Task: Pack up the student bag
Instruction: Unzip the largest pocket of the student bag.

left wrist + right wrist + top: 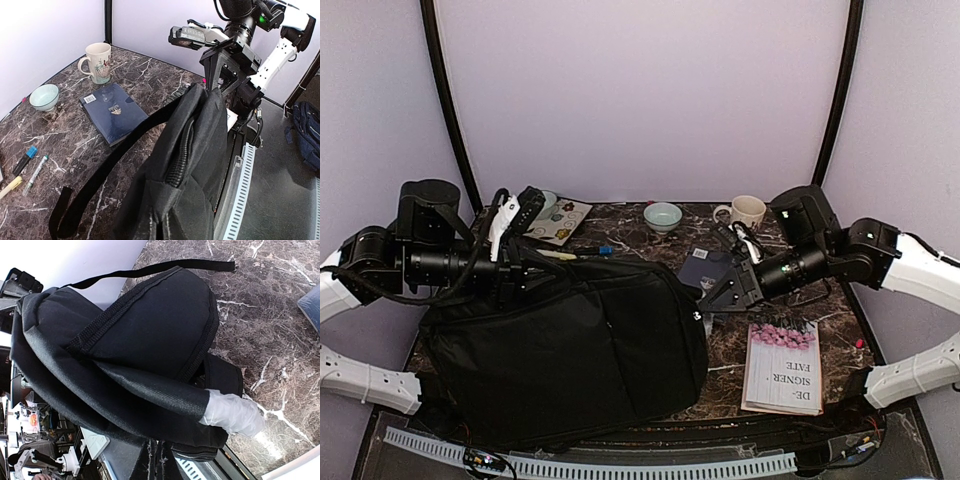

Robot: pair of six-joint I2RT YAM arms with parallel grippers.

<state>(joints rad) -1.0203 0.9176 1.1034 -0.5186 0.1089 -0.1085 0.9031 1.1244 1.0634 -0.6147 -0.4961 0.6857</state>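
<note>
We have the student bag (570, 350) held up across the left and middle of the bench (830, 310), its bulk off the marble and hanging out past the near edge. We judge that we are at the opening step: nothing is loaded yet and the bag is being made ready. Our right pincer (712, 300) is clenched on the bag's right end, just beside the grey-silver handle (232, 412), and in the left wrist view that end stands peaked up off the bench under it. Our left pincer (525, 268) is clenched too, at the bag's far left corner. The fabric rises right up to that wrist camera, so we take it to be pinching the bag, though the contact itself is hidden from us. Between the two grips the zipper (182, 150) runs along the raised edge and looks shut, and a loose strap (100, 180) trails onto the marble. The things we reckon are to go in lie apart from the bag: the dark blue notebook (705, 268) just behind its right end, the white book (782, 368) to the right near our right arm, the mug (748, 211) and the bowl (663, 215) at the back, and the markers (25, 160) toward the far left. The next move, as we see it, calls for one pincer to steady the fabric while the other finds the zipper pull, which we cannot pick out here, and draws it along without dragging the bag onto the notebook
</note>
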